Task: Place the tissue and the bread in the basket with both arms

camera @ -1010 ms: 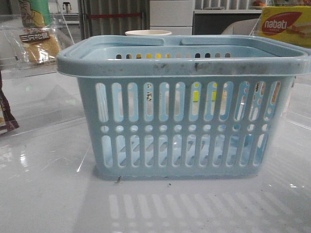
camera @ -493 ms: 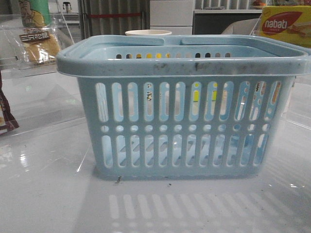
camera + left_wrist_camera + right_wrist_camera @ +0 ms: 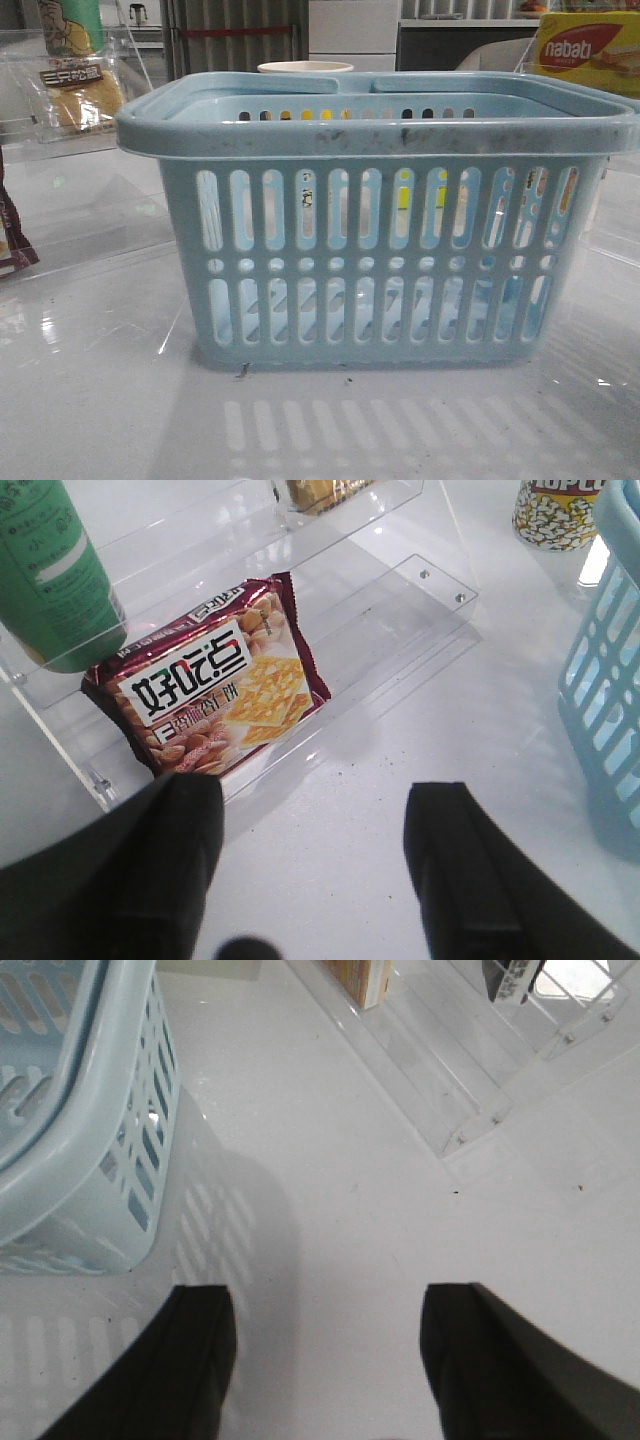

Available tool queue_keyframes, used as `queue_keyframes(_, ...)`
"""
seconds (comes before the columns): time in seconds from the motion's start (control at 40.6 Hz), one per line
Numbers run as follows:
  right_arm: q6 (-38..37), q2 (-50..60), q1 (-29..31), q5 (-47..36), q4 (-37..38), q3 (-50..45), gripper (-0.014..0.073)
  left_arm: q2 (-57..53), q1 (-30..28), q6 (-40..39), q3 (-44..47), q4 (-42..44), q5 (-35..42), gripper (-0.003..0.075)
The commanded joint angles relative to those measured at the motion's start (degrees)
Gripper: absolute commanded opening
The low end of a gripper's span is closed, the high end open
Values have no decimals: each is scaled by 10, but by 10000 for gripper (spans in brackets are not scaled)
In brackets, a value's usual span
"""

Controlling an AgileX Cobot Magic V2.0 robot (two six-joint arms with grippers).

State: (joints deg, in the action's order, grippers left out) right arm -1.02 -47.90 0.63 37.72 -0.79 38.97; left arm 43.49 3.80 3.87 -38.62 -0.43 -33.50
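Observation:
The light blue basket (image 3: 380,250) stands in the middle of the table and looks empty through its slots. It also shows in the left wrist view (image 3: 610,680) and the right wrist view (image 3: 80,1110). The bread (image 3: 82,95), golden in a clear bag with a dark label, sits on a clear shelf at the far left; one corner of it shows in the left wrist view (image 3: 320,492). A dark pack with pale markings (image 3: 508,978), seemingly the tissue, lies partly in view on the right shelf. My left gripper (image 3: 315,800) is open and empty above the table near a dark red packet. My right gripper (image 3: 328,1305) is open and empty beside the basket.
A dark red biscuit packet (image 3: 215,690) and a green bottle (image 3: 50,570) sit on the clear left shelf (image 3: 440,580). A popcorn cup (image 3: 555,515) stands behind the basket. A yellow-red nabati box (image 3: 588,55) is at the far right. A clear rack (image 3: 470,1090) lies right of the basket.

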Motion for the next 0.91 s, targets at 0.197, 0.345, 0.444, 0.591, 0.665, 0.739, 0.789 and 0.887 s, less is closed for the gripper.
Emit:
queue_keyframes(0.197,1,-171,88,-17,-2,169,518,1,4,-1,-16,-6,44,392)
queue_keyframes(0.345,1,-258,115,-3,-2,260,518,1,4,-1,-16,-6,44,361)
queue_keyframes(0.444,1,-316,122,6,-2,319,518,1,4,-1,-16,-6,44,349)
queue_keyframes(0.591,1,-395,122,14,-2,392,518,1,4,-1,-16,-6,44,349)
queue_keyframes(0.665,1,-430,122,14,-2,427,518,1,4,-1,-16,-6,44,349)
queue_keyframes(0.739,1,-460,122,15,8,454,518,1,4,-1,-16,-6,44,349)
queue_keyframes(0.789,1,-479,122,20,20,472,518,1,4,-1,-16,-6,44,349)
queue_keyframes(0.887,1,-510,122,28,32,500,518,1,4,-1,-16,-6,44,349)
